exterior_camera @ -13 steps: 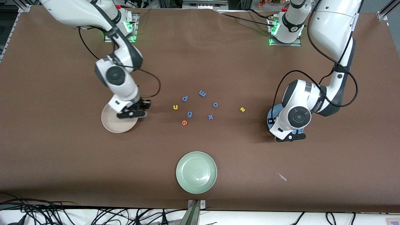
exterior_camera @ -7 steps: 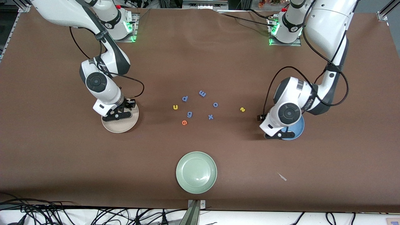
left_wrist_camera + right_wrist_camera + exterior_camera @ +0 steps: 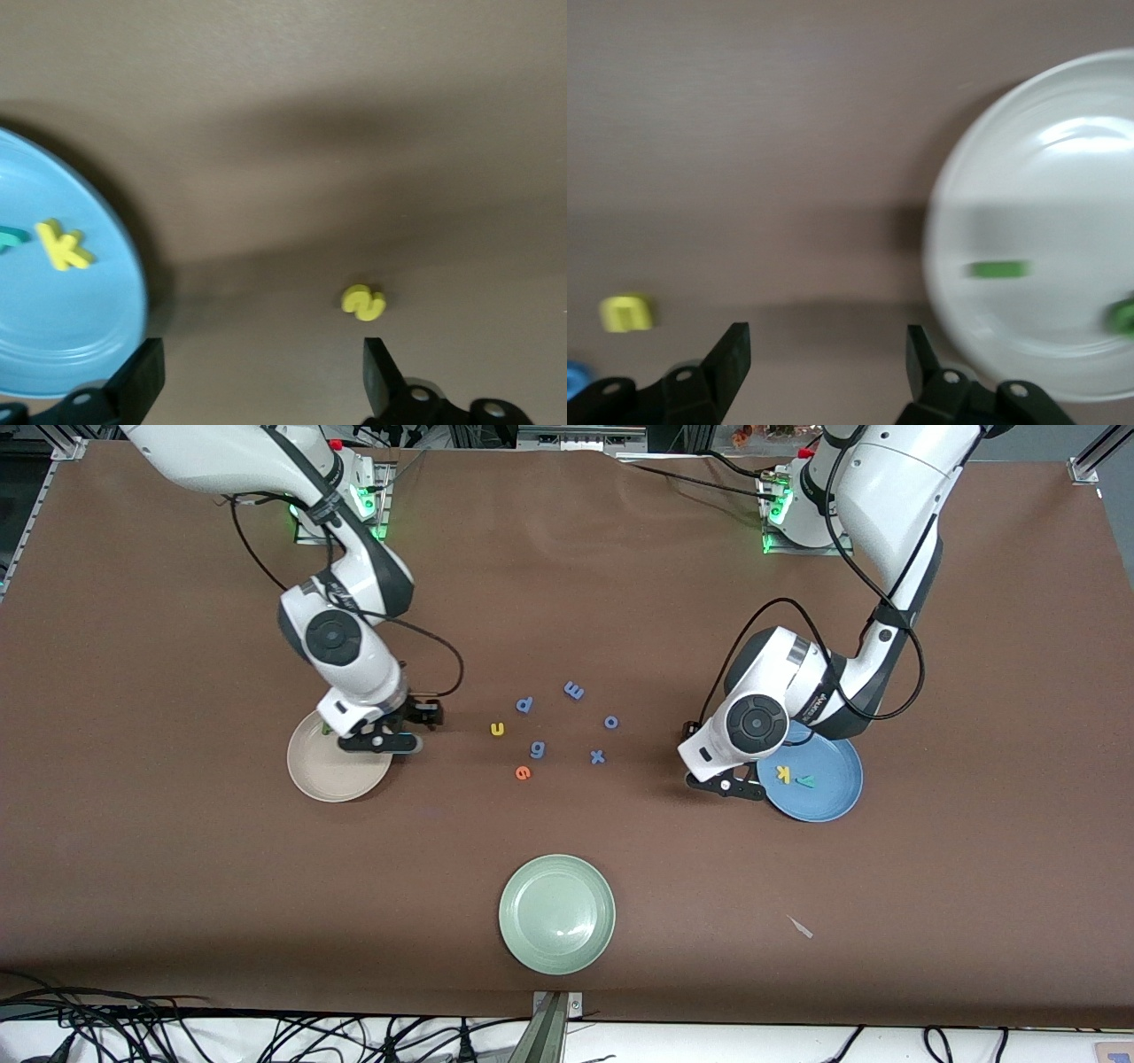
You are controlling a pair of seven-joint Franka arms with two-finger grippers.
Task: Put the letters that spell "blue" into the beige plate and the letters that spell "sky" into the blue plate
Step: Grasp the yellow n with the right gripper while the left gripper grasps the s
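While the yellow k (image 3: 783, 772) and teal y (image 3: 805, 781) lie in the blue plate (image 3: 837, 802) and two green letters (image 3: 998, 268) in the beige plate (image 3: 314, 779), s (image 3: 363, 304), u (image 3: 498, 729) and e (image 3: 523, 773) remain on the table. Left gripper (image 3: 257, 376), wide and empty, hangs over s; right gripper (image 3: 824, 354), wide and empty, is over the beige plate's edge.

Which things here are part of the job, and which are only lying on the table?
Job: beige plate with green l and b; blue plate with yellow k and teal y; yellow s, yellow u, orange e.
Lying about: blue letters, pale green plate.
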